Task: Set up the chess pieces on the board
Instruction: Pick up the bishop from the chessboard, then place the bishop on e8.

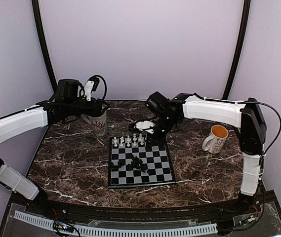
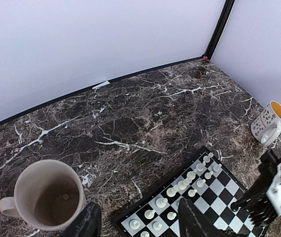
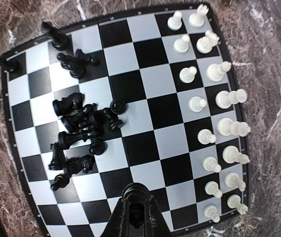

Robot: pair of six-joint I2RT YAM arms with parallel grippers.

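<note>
Board sits mid-table in your top view, white pieces ranked along its far edge, black pieces heaped centrally. Left wrist: your left gripper gapes beside a mug. Right wrist: your right gripper is pinched together above the board.

Two slim arms, white shells over black joints.

The left arm and right arm each wear smooth white covers on the long links behind the wrist, with blocky black housings at the joints between. The left gripper ends in two blunt, matte black fingers. Just behind it sit a white plastic part and a looped cable. The right gripper is black too, narrow and tapering, with a white piece behind it. A thin cable arcs out from the black elbow far behind that gripper.
</note>
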